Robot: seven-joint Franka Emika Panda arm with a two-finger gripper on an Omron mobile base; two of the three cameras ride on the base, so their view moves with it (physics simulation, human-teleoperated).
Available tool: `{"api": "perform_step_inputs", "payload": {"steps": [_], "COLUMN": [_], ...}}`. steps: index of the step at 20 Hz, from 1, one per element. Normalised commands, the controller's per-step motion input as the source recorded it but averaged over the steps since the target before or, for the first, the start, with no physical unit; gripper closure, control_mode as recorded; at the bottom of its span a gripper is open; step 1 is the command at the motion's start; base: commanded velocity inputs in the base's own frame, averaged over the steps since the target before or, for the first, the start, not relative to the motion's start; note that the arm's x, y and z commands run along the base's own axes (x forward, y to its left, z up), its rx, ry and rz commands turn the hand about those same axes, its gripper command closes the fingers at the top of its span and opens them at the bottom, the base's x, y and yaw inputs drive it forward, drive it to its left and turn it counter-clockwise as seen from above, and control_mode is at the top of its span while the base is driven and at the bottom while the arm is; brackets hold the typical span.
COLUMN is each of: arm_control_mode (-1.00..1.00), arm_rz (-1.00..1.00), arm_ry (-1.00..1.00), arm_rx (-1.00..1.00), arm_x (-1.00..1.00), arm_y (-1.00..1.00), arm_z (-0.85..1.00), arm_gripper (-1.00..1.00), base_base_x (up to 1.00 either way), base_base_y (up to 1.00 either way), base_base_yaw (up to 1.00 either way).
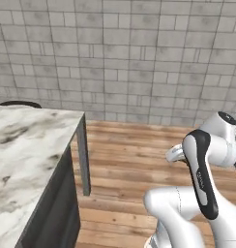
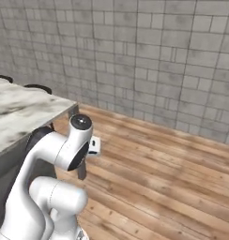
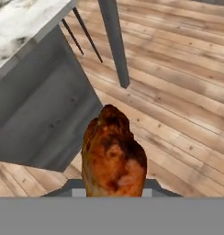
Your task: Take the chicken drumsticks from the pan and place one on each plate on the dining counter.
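On my left I have the long white grey-veined marble counter [image 1: 28, 140], its corner post standing on the wooden plank floor [image 1: 134, 145]; a dark curved seat back [image 1: 19, 103] peeks above its far edge. No plate shows on the stretch I can see, so I judge the base needs to go further along the island. Moving right, the white arm [image 1: 202, 169] is folded up, well apart from the counter and over bare floor. In the hand view, a glossy orange-brown roasted chicken drumstick [image 3: 113, 153] sits right in the hand [image 3: 113, 190], thick end up, between the fingers; I take the hand as clamped on it, as the fingers show on either side. Below it lie the counter's dark grey side panel [image 3: 45, 114] and the planks. My worry: the glossy piece could slip if the base swings hard, dropping onto the floor. The folded elbow could also clip the counter's corner on approach.
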Motion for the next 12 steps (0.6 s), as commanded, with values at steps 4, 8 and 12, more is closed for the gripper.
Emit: {"api": "perform_step_inputs", "payload": {"steps": [4, 8, 12], "arm_control_mode": [1.00, 1.00, 1.00], "arm_rz": [0.00, 0.00, 0.00], "arm_ry": [0.00, 0.00, 0.00], "arm_rx": [0.00, 0.00, 0.00], "arm_x": [0.00, 0.00, 0.00], "arm_y": [0.00, 0.00, 0.00], "arm_z": [0.00, 0.00, 0.00], "arm_gripper": [1.00, 1.00, 1.00], "base_base_x": [1.00, 1.00, 1.00], "base_base_y": [-0.88, -0.94, -0.96], "base_base_yaw": [0.31, 0.29, 0.35]}}
